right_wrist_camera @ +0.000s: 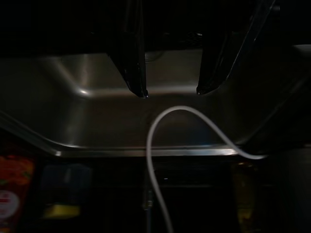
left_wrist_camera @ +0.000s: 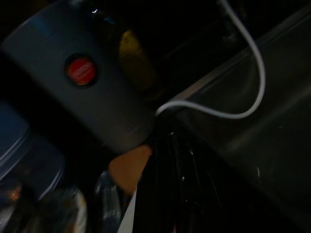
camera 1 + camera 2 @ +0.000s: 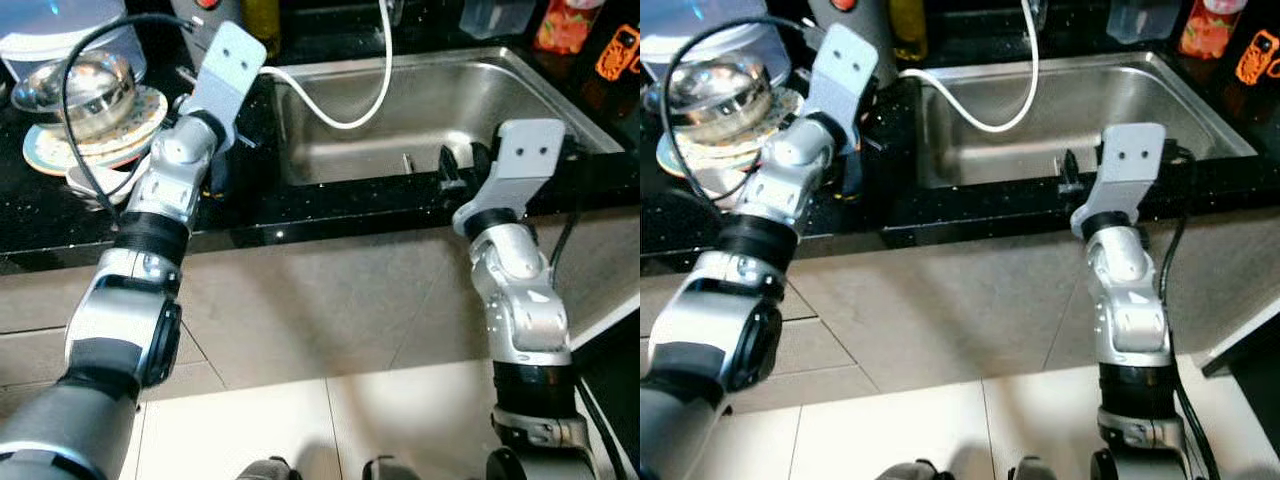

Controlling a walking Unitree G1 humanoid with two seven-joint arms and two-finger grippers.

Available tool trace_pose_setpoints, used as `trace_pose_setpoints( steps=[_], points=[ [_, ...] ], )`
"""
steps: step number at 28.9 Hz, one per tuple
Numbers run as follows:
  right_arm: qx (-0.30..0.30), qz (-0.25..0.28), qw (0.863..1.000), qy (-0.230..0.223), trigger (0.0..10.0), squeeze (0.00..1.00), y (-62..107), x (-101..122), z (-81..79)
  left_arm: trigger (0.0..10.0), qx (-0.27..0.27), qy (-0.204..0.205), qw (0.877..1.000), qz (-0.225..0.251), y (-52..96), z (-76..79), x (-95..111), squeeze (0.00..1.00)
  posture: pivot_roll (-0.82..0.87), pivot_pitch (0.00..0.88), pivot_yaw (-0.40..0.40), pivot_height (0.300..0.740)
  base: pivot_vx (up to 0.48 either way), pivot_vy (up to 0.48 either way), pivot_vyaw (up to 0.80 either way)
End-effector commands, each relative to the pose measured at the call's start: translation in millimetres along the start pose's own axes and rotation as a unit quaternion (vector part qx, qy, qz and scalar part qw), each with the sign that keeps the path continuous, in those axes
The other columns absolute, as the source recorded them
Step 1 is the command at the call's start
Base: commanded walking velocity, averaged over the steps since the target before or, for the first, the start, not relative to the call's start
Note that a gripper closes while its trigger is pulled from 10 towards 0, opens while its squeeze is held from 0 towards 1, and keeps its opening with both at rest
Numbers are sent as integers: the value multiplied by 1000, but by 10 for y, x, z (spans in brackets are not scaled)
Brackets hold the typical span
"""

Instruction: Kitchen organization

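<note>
Left eye view: the robot stands at a black table point(image 3: 330, 215) with a steel sink point(image 3: 440, 110) set into it. A white hose point(image 3: 372, 105) loops down into the basin from the back edge. At the table's left end a metal bowl point(image 3: 85, 85) sits on stacked plates point(image 3: 100, 145). The left gripper point(image 3: 215, 170) is over the table just left of the sink, beside the plates; I cannot tell whether its fingers are apart or together. The right gripper point(image 3: 460, 165) reaches over the sink's front edge.

Right eye view: bottles and a clear tub point(image 3: 1140, 15) line the back edge behind the sink.

Left wrist view: dark. A grey canister with a round red sticker point(image 2: 81, 71) stands near a yellowish bottle point(image 2: 138, 63), and the hose curves past them.

Right wrist view: the right gripper's fingers point(image 1: 133, 58) stand apart with nothing between them, pointing into the empty basin above the hose's arc.

The task looks barely begun, by my reading — the bowl and plates wait untouched at the left end, nothing is held, and all the sorting is left. The bowl sits upright with its mouth upward; being round, it has no long axis to speak of.
</note>
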State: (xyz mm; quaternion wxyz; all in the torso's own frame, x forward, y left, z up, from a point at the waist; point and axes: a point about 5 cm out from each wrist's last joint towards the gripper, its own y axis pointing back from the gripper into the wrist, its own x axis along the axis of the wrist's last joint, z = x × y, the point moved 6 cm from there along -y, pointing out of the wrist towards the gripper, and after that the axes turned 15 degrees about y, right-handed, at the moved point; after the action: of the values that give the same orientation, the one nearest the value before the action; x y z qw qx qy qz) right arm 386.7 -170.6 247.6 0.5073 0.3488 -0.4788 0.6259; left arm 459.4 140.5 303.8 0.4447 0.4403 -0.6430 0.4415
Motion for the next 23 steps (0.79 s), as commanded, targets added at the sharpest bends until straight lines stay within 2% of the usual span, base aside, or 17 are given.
trace_pose_setpoints(
  steps=[1, 3, 4, 5, 7, 8, 9, 10, 11, 12, 16, 18, 21, 22, 23],
  points=[
    [6, 10, 1000, -3, 10000, 0, -39, 26, -22, 10000, 32, 25, 999, -22, 104, -187, -49, 0, 88, 0, 3, 740, 0, 0, 0],
    [12, 12, 1000, -3, 10000, 0, -60, 26, -40, 10000, 59, 56, 996, -39, 184, -321, -124, 0, 100, 0, -4, 740, 0, 0, 0],
    [13, 13, 1000, -3, 10000, 0, -63, 24, -43, 10000, 67, 62, 995, -44, 198, -362, -147, 0, 100, 0, -4, 740, 0, 0, 0],
    [15, 12, 1000, -3, 10000, 0, -71, 19, -53, 10000, 94, 62, 992, -54, 233, -482, -220, 0, 109, 0, -13, 740, 0, 0, 0],
    [15, 12, 1000, -3, 10000, 0, -71, 19, -53, 10000, 94, 62, 992, -54, 233, -482, -220, 0, 109, 0, -13, 740, 0, 0, 0],
    [17, 12, 1000, -3, 10000, 0, -80, 14, -65, 10000, 117, 72, 988, -64, 261, -569, -286, 0, 111, 0, -17, 740, 0, 0, 0],
    [17, 12, 1000, -3, 10000, 0, -80, 14, -65, 10000, 117, 72, 988, -64, 261, -569, -286, 0, 111, 0, -17, 740, 0, 0, 0],
    [21, 13, 1000, -4, 10000, 0, -90, 8, -85, 10000, 144, 87, 983, -76, 299, -670, -359, 525, 113, 0, -21, 740, 0, 0, 0],
    [25, 13, 1000, -4, 10000, 0, -97, 6, -105, 10000, 172, 97, 976, -86, 340, -778, -422, 620, 114, 0, -23, 740, 0, 0, 0],
    [28, 14, 1000, -4, 10000, 0, -102, 4, -119, 10000, 194, 101, 971, -94, 390, -858, -459, 1000, 114, 0, -23, 740, 0, 0, 0],
    [30, 15, 999, -3, 10000, 0, -104, 1, -128, 10000, 208, 99, 968, -101, 448, -926, -481, 1000, 114, 0, -23, 740, 0, 0, 0],
    [30, 15, 999, -2, 10000, 0, -110, -19, -118, 10000, 214, 102, 963, -129, 551, -964, -560, 1000, 114, 0, -25, 740, 0, 0, 0],
    [29, 15, 999, -2, 10000, 0, -112, -27, -116, 10000, 212, 100, 961, -145, 593, -985, -611, 1000, 114, 0, -25, 740, 0, 0, 0],
    [30, 15, 999, -2, 10000, 0, -113, -32, -113, 10000, 193, 83, 964, -163, 620, -992, -657, 1000, 121, 0, -26, 740, 0, 0, 0],
    [30, 14, 999, -2, 10000, 0, -114, -37, -113, 10000, 168, 55, 968, -179, 639, -1025, -686, 498, 127, 0, -28, 740, 0, 0, 0]
  ],
)
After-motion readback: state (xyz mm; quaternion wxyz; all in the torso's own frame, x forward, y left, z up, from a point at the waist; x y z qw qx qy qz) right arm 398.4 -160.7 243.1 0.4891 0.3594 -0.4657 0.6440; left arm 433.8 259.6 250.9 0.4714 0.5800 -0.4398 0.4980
